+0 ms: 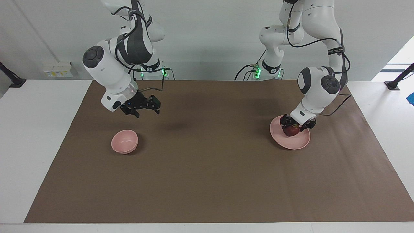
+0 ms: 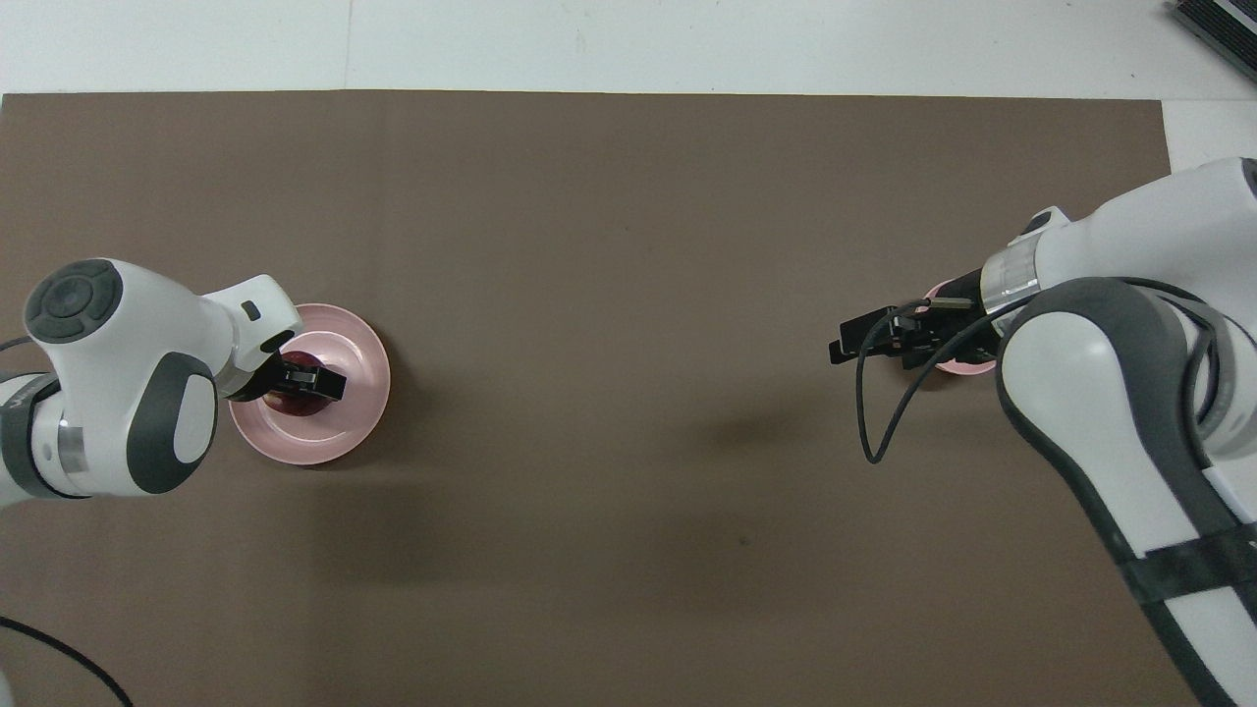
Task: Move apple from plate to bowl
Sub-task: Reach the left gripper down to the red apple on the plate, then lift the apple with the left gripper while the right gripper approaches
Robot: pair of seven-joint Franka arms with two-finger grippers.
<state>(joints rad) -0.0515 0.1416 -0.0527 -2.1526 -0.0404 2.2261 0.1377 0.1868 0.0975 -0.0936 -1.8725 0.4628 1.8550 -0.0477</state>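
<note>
The dark red apple lies on the wide pale pink plate toward the left arm's end of the table. My left gripper is down on the plate right at the apple, which shows just under it. In the overhead view the left gripper covers the middle of the apple on the plate. The small deep pink bowl stands empty toward the right arm's end. My right gripper hangs open and empty in the air, over the mat beside the bowl.
A brown mat covers most of the white table. In the overhead view the right gripper and its arm hide most of the bowl, of which only a pink rim sliver shows.
</note>
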